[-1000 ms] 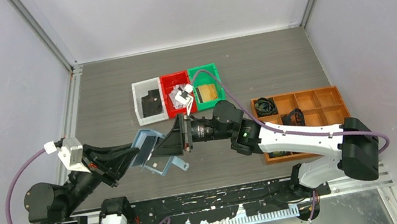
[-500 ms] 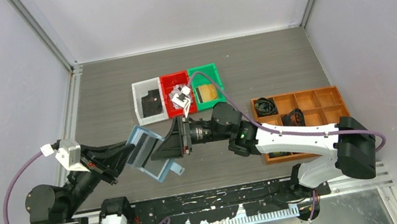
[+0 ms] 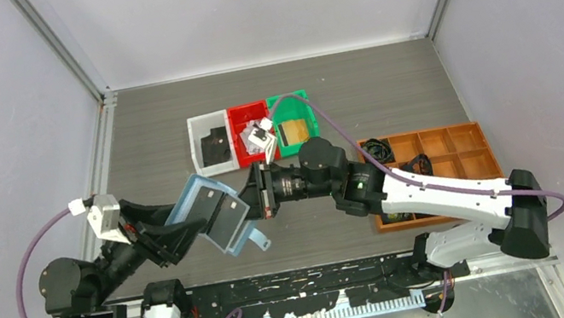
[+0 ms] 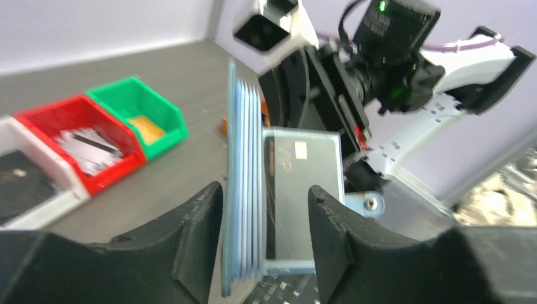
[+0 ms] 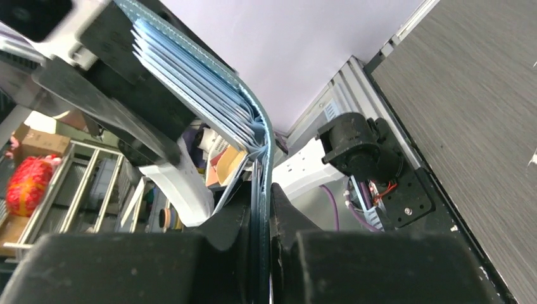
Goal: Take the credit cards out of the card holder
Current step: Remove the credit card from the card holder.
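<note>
The blue card holder (image 3: 197, 199) hangs open in the air between my two arms. A silver-grey credit card (image 4: 303, 183) sits in its right-hand flap and shows from above as a dark rectangle (image 3: 228, 218). My left gripper (image 4: 265, 193) is open. The card holder's stacked slot leaves (image 4: 247, 190) stand between its fingers, close to the left finger (image 4: 190, 247), with a gap before the right one. My right gripper (image 5: 259, 206) is shut on the thin edge of the card holder's flap (image 5: 253, 126). Seen from above, it reaches in from the right (image 3: 255, 200).
At the back stand a white bin (image 3: 199, 151) with a black card, a red bin (image 3: 239, 127) with silver cards and a green bin (image 3: 300, 108) with a gold card. An orange compartment tray (image 3: 442, 151) with coiled black cables lies to the right.
My right gripper has closed on the card holder's flap and my left gripper has opened. The card holder is still in about the same place.
</note>
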`<state>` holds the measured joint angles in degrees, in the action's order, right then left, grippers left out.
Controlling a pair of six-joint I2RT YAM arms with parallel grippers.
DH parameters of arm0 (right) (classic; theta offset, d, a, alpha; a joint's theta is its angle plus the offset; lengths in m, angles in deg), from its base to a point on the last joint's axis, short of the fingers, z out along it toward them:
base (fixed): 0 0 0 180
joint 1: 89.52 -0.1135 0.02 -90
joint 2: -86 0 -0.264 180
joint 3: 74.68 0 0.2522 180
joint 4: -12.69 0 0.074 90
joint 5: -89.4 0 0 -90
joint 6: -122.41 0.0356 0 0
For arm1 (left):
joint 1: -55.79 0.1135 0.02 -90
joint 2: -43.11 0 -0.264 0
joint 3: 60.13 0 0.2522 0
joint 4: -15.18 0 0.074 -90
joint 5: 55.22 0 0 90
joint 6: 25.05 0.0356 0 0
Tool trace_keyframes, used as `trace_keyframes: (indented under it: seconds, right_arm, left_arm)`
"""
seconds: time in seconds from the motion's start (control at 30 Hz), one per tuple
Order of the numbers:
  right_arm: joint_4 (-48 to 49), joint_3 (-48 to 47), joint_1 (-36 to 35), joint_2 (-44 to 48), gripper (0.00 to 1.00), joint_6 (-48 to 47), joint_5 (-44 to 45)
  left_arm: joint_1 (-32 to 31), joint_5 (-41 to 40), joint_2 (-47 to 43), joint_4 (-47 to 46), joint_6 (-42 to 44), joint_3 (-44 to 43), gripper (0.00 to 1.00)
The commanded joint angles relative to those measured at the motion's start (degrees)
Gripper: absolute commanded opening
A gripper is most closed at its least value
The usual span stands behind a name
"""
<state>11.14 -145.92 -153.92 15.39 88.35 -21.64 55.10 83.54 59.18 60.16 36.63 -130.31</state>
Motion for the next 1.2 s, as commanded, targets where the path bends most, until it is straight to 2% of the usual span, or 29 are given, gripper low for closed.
trace_keyframes:
  seconds: [0.0, 0.07, 0.17, 0.3, 0.43, 0.7, 0.83, 0.93, 1.0, 1.07, 1.17]
  right_arm:
    - [-14.07, -14.28, -0.86, -1.56, 0.01, -2.90, 5.32]
    - [-29.09, -23.83, -2.33, -5.81, 0.01, -6.59, 9.81]
    - [-52.66, -39.16, -5.33, -13.64, 0.01, -12.51, 21.30]
    - [-68.38, -50.07, -7.67, -20.96, 0.01, -14.92, 32.31]
    - [-76.03, -57.61, -10.23, -25.40, 0.01, -16.70, 40.78]
    - [-94.38, -81.08, -15.57, -38.59, 0.01, -20.72, 53.50]
    - [-97.05, -83.44, -16.37, -40.63, 0.01, -21.43, 56.75]
    - [-98.35, -84.69, -16.52, -41.04, 0.01, -21.96, 59.39]
    - [-99.76, -86.11, -16.62, -41.58, 0.01, -22.14, 60.85]
    - [-100.12, -86.63, -16.75, -41.65, 0.01, -22.23, 60.90]
    - [-97.83, -85.06, -17.21, -40.38, 0.01, -22.29, 59.18]
  left_arm:
    - [0.16, 9.08, 0.97, -3.18, -4.49, 4.15, 0.54]
    - [0.16, 10.21, 0.36, -3.84, -4.27, 5.72, 0.55]
    - [0.17, 11.37, -0.55, -5.65, -6.12, 6.64, 0.55]
    - [0.21, 13.57, -2.35, -5.82, -5.68, 7.88, 0.55]
    - [0.16, 14.34, -5.27, -5.94, -3.05, 9.93, 0.55]
    - [0.16, 14.09, -10.32, -5.74, 2.71, 13.80, 0.55]
    - [0.16, 19.54, -12.00, -5.04, 5.54, 14.53, 0.54]
    - [0.16, 26.45, -11.76, 1.06, 12.57, 13.52, 0.53]
    - [0.17, 28.02, -11.09, 3.27, 15.15, 12.60, 0.54]
    - [0.16, 26.64, -10.56, 3.19, 15.53, 12.76, 0.54]
    - [0.21, 16.85, -11.22, 0.85, 15.14, 14.75, 0.54]
